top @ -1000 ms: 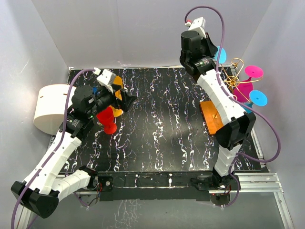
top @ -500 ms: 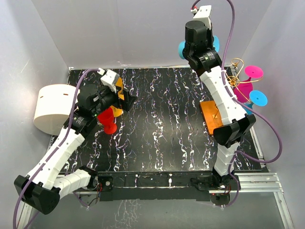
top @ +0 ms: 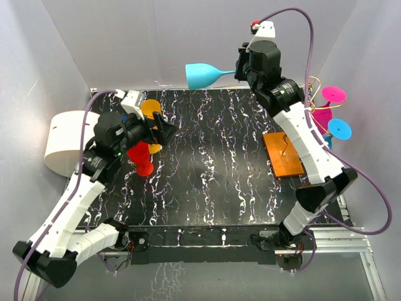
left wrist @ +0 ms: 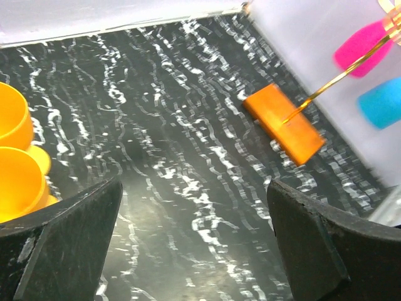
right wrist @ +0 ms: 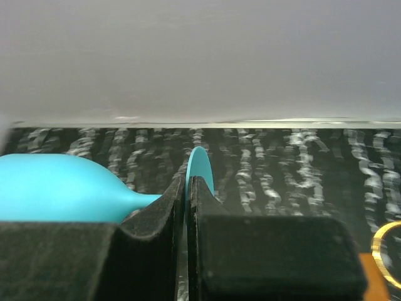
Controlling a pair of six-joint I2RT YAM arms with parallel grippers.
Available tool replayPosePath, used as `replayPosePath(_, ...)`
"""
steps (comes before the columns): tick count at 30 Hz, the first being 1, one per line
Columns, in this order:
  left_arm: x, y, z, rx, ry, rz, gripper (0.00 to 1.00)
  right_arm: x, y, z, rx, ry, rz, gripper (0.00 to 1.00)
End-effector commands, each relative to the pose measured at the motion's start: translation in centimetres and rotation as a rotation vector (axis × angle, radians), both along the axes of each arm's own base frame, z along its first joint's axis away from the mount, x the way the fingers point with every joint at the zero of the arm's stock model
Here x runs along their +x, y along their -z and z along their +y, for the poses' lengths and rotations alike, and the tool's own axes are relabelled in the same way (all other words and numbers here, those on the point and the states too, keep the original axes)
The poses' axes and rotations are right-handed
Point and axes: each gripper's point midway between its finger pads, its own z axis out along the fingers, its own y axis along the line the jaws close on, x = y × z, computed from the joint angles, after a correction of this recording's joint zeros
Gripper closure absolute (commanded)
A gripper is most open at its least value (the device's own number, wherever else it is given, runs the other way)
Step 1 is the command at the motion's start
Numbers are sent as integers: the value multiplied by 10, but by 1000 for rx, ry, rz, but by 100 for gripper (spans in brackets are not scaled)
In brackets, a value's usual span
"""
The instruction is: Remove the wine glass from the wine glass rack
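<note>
My right gripper [top: 240,68] is shut on the round foot of a light blue wine glass [top: 203,75]. It holds the glass on its side, high over the table's back edge, with the bowl pointing left. In the right wrist view the foot disc [right wrist: 202,166] is pinched between the pads and the bowl [right wrist: 56,188] is at the left. The wine glass rack has an orange base [top: 283,155] and gold wire hooks [top: 311,88]. It stands at the right and still carries a pink glass [top: 322,113] and a blue one [top: 339,128]. My left gripper [top: 164,128] is open and empty at the left.
Orange glasses [top: 150,110] and a red glass [top: 141,160] stand by my left gripper, and a white cylinder [top: 66,141] stands off the table's left edge. The left wrist view shows the orange cups [left wrist: 15,182], the rack base [left wrist: 285,122] and the hanging pink glass [left wrist: 363,47].
My right arm has swung left, away from the rack, carrying the blue glass out over the back of the table. The left arm has barely moved.
</note>
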Motion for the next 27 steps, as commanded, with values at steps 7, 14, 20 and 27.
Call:
replayPosePath(7,-51,-56,35,-323,-209,151,1,-60,-47,86,429,-505,-53,100)
replayPosePath(14,-80,-88,43,-447,-196,140,1,-80,-29,103,506,-613,23,100)
replayPosePath(20,-99,-99,29,-555,-92,189,1,-95,-15,95,531,-606,34,100)
replayPosePath(27,-111,-113,21,-612,-12,194,2,-113,1,83,534,-590,38,100)
